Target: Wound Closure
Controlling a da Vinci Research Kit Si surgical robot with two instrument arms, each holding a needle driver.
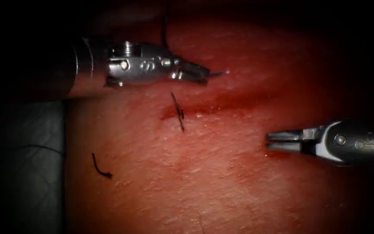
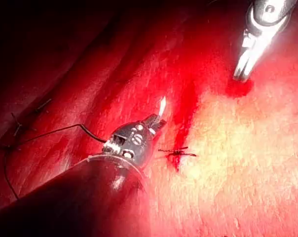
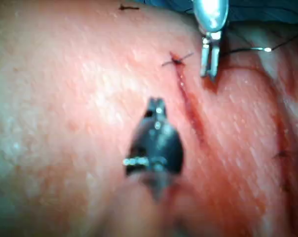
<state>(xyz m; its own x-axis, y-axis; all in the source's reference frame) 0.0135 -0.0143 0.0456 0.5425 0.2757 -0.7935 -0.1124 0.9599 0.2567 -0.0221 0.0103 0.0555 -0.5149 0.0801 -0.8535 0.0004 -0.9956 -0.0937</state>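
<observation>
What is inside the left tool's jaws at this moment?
The left arm's silver needle driver grips the curved steel needle; its pointed end juts out, clear of the red pork tissue. The rest extends out behind the jaws, so where they grip is hidden.

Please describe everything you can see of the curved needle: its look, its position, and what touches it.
The needle is thin, pale, shiny metal. The left tool holds it with jaws shut; a short pointed piece sticks out past the jaw tips toward the endoscope view's right, so where along its curve it is held cannot be told. It lies above the cut, over the tissue, not in it. Dark thread runs up behind the tool.
</observation>
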